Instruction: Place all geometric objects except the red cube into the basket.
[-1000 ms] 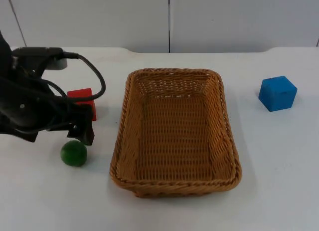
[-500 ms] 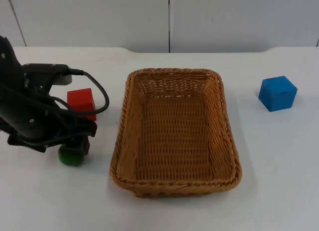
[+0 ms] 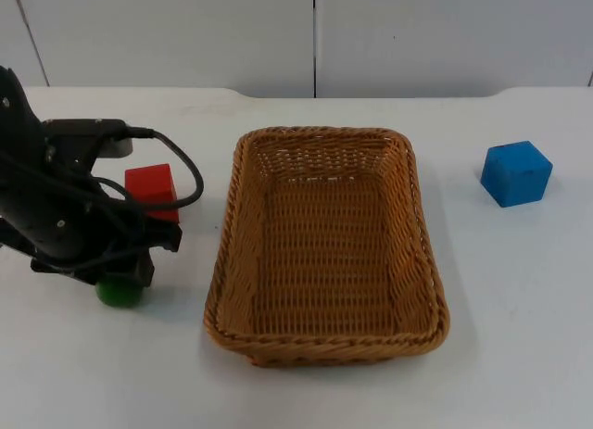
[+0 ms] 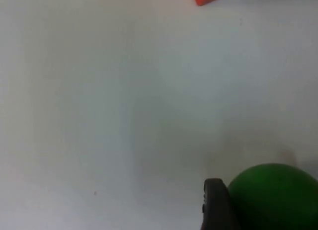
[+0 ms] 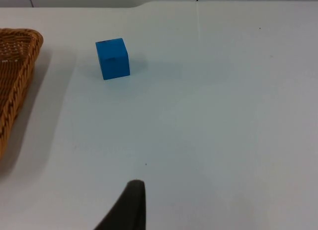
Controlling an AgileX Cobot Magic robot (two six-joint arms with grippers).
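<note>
Hovering low over the green ball [image 3: 119,292] beside the red cube [image 3: 151,189], the left gripper [image 3: 125,273] is at work on a grasp — finger spread impossible to tell — basket [image 3: 232,253] waiting nearby.

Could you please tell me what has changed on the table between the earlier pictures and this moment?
The left gripper has come down over the green ball, which has shifted a little toward the table's left edge and is now partly covered by the arm. In the left wrist view a fingertip stands right beside the ball; the finger spread is impossible to tell. The red cube, basket and blue cube have not moved. The right arm waits.
</note>
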